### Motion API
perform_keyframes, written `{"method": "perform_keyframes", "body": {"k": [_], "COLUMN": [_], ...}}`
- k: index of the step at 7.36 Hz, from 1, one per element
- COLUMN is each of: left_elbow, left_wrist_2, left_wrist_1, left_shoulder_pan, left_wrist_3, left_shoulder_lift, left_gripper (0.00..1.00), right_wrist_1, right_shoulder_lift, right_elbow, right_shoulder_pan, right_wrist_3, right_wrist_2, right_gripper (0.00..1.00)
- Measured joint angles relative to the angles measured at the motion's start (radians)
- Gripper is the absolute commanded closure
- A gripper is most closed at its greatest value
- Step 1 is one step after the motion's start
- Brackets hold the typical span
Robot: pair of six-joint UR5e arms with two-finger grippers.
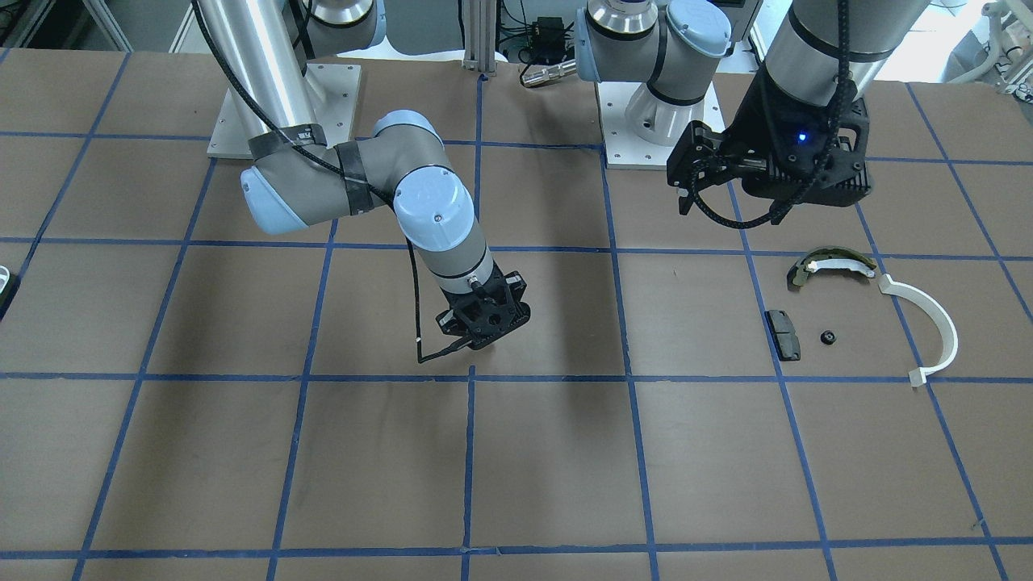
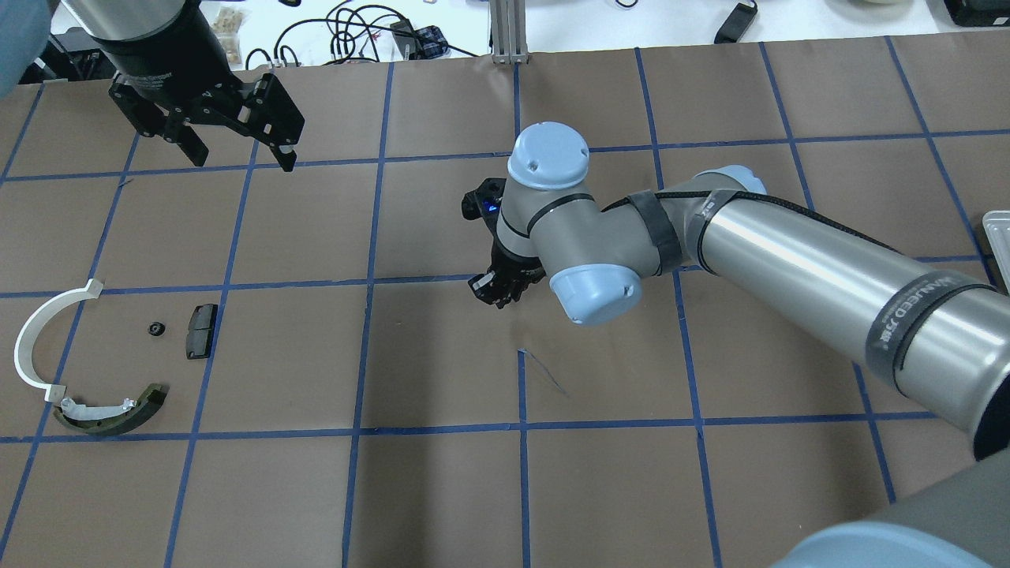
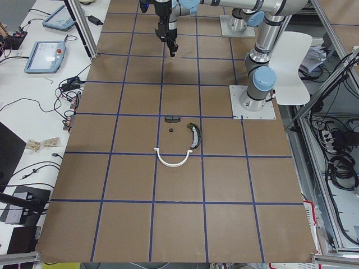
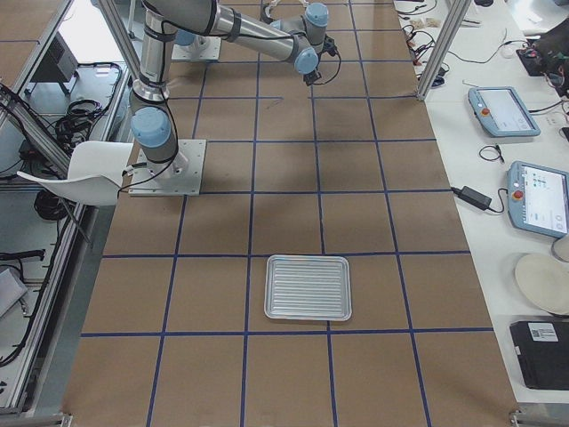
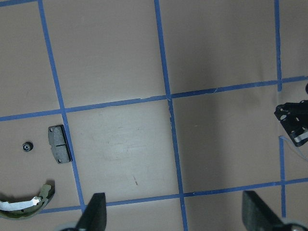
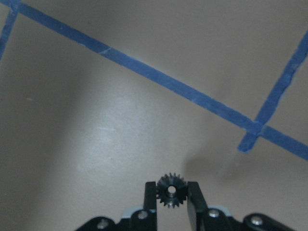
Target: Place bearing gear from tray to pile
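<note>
The right gripper (image 6: pixel 172 191) is pinching the bearing gear (image 6: pixel 170 187) by its teeth over the middle of the table (image 2: pixel 442 489), well apart from the pile (image 2: pixel 201 330) at the left, where the left gripper (image 2: pixel 237 148) is hanging wide open. So slight a hold is risking a slip in transit, or a roll-away on release.

I've got the pile (image 1: pixel 839 315) on the robot's left part of the table (image 1: pixel 565 452): half-ring strip (image 1: pixel 952 339) outermost, brake shoe (image 1: pixel 835 258) just beside its robot-side end, pad (image 1: pixel 783 333) innermost, small gear (image 1: pixel 827 337) between pad and strip. Right gripper (image 1: pixel 484 323) is over mid-table, bearing gear (image 6: pixel 170 190) pinched between its fingers. Tray (image 4: pixel 308 258) lies well apart on the robot's right; left gripper (image 2: pixel 241 154) hangs above the pile's side.
</note>
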Motion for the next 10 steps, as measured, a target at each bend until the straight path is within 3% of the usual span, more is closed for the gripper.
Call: {"method": "perform_keyframes", "body": {"k": [1, 2, 4, 7, 10], "left_elbow": [0.000, 0.000, 0.005, 0.004, -0.057], "left_wrist_2": [0.001, 0.001, 0.001, 0.004, 0.007], "left_wrist_1": [0.000, 0.001, 0.004, 0.005, 0.080], "left_shoulder_pan": [0.000, 0.000, -0.007, -0.016, -0.081], "left_wrist_3": [0.000, 0.000, -0.001, 0.001, -0.058], "left_shoulder_lift": [0.000, -0.001, -0.016, -0.021, -0.090], "left_gripper": [0.00, 0.00, 0.00, 0.00, 0.00], "right_wrist_1": [-0.032, -0.044, -0.052, -0.018, 0.172], "right_shoulder_lift": [0.000, 0.001, 0.000, -0.026, -0.107], "right_elbow": [0.013, 0.020, 0.019, -0.026, -0.075], "right_shoulder_pan": [0.016, 0.026, 0.028, -0.052, -0.255], "right_wrist_3": [0.026, 0.037, 0.030, 0.021, 0.014], "right_wrist_2": [0.010, 0.013, 0.001, -0.104, -0.125], "right_gripper": [0.19, 0.00, 0.00, 0.00, 0.00]}}
